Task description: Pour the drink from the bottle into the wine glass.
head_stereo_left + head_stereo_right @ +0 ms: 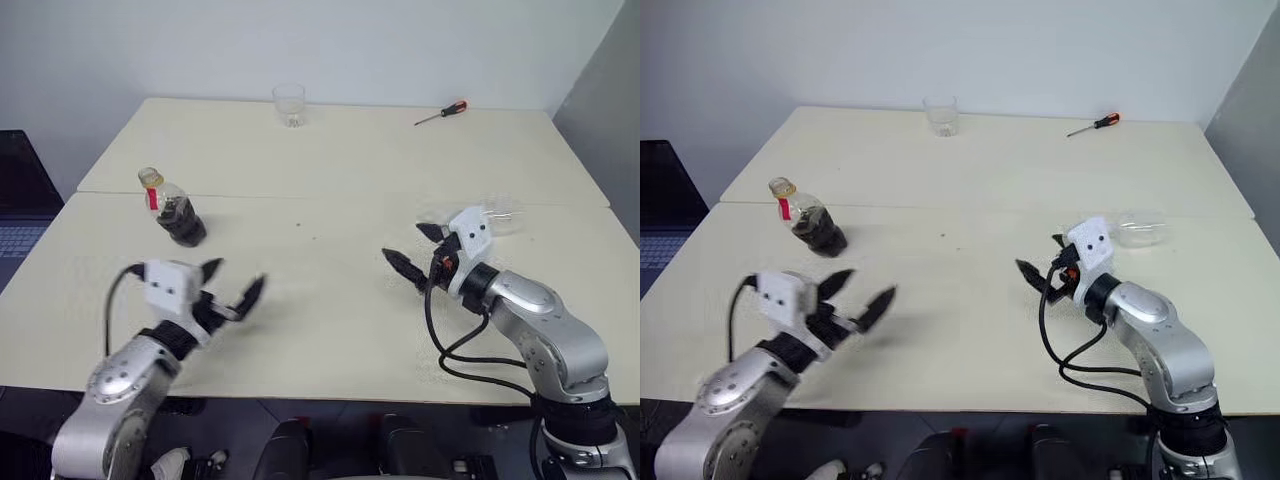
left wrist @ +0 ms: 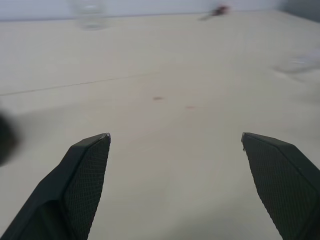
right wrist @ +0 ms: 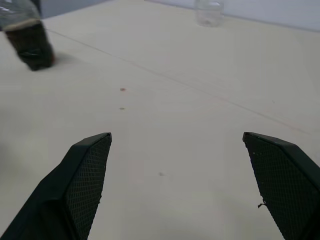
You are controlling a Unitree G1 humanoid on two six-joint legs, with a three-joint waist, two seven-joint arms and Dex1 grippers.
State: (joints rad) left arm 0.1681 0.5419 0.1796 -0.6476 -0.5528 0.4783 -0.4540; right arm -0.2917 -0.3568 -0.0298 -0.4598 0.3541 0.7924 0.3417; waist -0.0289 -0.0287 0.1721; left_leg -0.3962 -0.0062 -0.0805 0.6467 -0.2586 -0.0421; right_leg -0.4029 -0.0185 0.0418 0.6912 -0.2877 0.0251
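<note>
Bottle [image 1: 172, 210] w/ dark drink is standing on tabletop [image 1: 330, 190] just ahead of left pincer [image 1: 232, 282], both pincers hovering w/ fingers wide apart & empty, right pincer [image 1: 415, 250] further off; probably light, slick plastic, so grip round body.

1. The pale cream matt table top [image 1: 330, 300] looks smooth.
2. The small squat clear plastic bottle [image 1: 172, 209], left of centre, is glossy.
3. The black gripper fingers [image 3: 82, 180] carry a fine cross-hatched texture.
4. The silver forearm shell [image 1: 540, 320], lower right, shines like smooth metal.
</note>
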